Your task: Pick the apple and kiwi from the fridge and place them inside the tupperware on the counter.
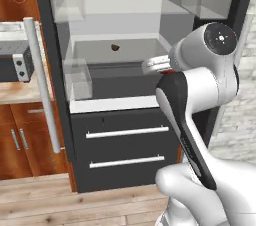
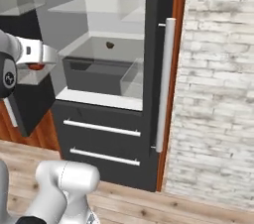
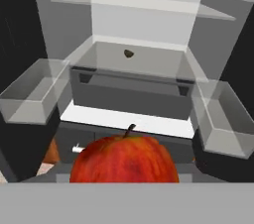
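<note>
Apple (image 3: pixel 125 160) in end effector (image 3: pixel 125 176) — level

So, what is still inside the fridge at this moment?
Inside the fridge, the kiwi lies alone in the dark drawer. The apple is outside, close before the hand camera, stem up.
</note>
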Tool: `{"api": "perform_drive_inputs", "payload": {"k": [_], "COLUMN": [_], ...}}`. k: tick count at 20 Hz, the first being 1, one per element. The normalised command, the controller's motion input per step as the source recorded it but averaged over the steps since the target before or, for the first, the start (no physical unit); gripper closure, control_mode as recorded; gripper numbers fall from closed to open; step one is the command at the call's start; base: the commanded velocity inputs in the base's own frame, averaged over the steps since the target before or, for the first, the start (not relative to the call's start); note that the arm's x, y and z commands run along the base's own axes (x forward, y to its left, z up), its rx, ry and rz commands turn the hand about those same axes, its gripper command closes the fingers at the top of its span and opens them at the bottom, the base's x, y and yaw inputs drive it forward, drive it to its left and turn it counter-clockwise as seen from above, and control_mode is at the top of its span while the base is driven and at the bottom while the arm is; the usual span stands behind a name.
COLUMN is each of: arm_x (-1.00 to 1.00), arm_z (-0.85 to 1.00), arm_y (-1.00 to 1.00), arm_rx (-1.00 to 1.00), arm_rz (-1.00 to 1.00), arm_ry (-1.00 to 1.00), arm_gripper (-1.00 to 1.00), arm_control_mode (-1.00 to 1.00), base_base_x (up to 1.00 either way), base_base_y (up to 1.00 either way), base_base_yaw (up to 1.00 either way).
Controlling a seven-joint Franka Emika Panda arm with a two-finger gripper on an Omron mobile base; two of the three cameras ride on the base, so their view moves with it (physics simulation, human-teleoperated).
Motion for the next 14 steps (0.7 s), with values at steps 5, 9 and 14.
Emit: {"api": "perform_drive_inputs", "payload": {"k": [5, 9, 14], "arm_x": [0.00, 0.00, 0.00], "arm_z": [0.00, 0.00, 0.00], "arm_y": [0.00, 0.00, 0.00], "arm_rx": [0.00, 0.00, 0.00], "arm_rz": [0.00, 0.00, 0.00], "arm_ry": [0.00, 0.00, 0.00], "arm_gripper": [1.00, 1.00, 1.00], "arm_control_mode": [1.00, 1.00, 1.00], "base_base_x": [-0.46, -0.03, 0.09], "base_base_y": [0.91, 1.00, 1.00], "base_base_yaw": [0.03, 0.00, -0.01]}}
